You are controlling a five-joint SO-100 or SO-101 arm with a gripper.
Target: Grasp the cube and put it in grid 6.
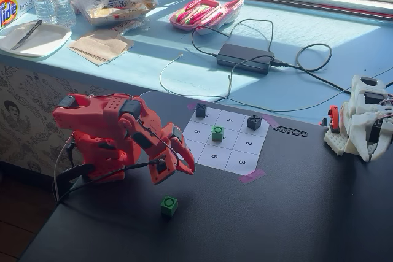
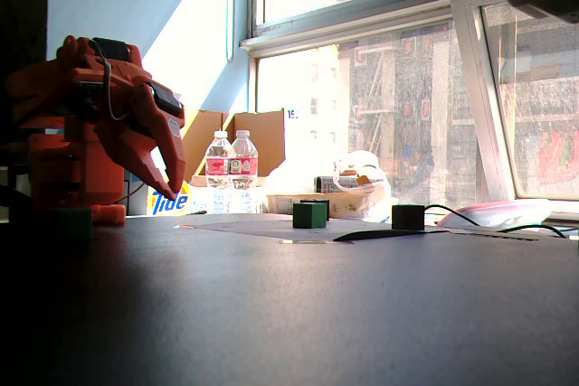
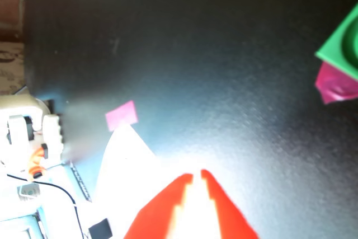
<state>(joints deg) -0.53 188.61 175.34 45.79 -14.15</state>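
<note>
A green cube with a dark ring on top sits on the black table, in front of the sheet. It also shows at the right edge of the wrist view and dimly in a fixed view. A second, like cube stands on the middle cell of the white 3x3 sheet. Grid 6 is bare, at the sheet's near edge. My red gripper hangs above the table between cell 6 and the loose cube, jaws together and empty. It also shows in the wrist view and the low fixed view.
Two dark X-marked cubes stand on far cells of the sheet. Pink tape holds the sheet's corner. A white arm sits at the table's right. A power brick with cables lies on the blue counter behind.
</note>
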